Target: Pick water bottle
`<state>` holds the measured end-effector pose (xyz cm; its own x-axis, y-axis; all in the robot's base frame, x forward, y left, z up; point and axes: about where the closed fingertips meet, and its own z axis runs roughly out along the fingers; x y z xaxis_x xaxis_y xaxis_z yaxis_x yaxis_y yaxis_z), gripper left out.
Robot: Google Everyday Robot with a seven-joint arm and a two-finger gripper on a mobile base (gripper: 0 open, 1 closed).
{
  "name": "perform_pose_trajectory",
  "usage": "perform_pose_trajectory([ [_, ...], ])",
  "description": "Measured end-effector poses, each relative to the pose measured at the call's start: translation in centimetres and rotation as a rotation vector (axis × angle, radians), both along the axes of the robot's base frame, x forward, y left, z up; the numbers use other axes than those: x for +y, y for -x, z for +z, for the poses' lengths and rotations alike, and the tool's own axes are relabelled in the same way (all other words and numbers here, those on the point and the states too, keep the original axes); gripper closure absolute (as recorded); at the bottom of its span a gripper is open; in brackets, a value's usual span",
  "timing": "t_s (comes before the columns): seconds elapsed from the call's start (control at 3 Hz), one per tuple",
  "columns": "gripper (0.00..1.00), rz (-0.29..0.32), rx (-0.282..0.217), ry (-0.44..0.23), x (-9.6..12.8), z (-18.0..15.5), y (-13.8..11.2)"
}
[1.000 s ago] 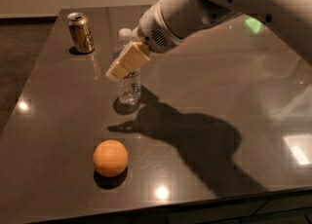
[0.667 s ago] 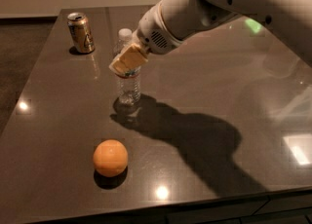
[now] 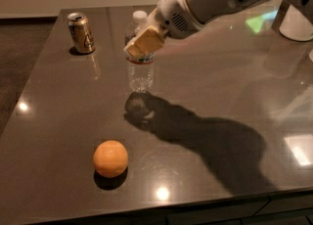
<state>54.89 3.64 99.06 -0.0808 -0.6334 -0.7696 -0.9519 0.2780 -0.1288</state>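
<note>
The water bottle is clear and ribbed, with a white cap and a coloured label band. It hangs upright a little above the dark table, with its shadow below and in front of it. My gripper reaches in from the upper right. Its tan finger pads are clamped on the bottle at label height and hide most of the label. The white arm fills the top right.
A gold can stands at the back left of the table. An orange lies near the front edge. A white object stands at the far right. Ceiling lights glare off the table top.
The gripper has risen and shifted slightly right with the bottle in it. The bottle's base has left the table surface. The can and the orange have not moved.
</note>
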Motion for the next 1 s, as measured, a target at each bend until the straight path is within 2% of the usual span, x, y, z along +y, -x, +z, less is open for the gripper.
perform_pose_trajectory([
  [0.33,1.00,0.002,-0.026,-0.001,-2.7,3.1,-0.4],
  [1.0,1.00,0.067,-0.084,0.019,-6.0,8.6,-0.1],
])
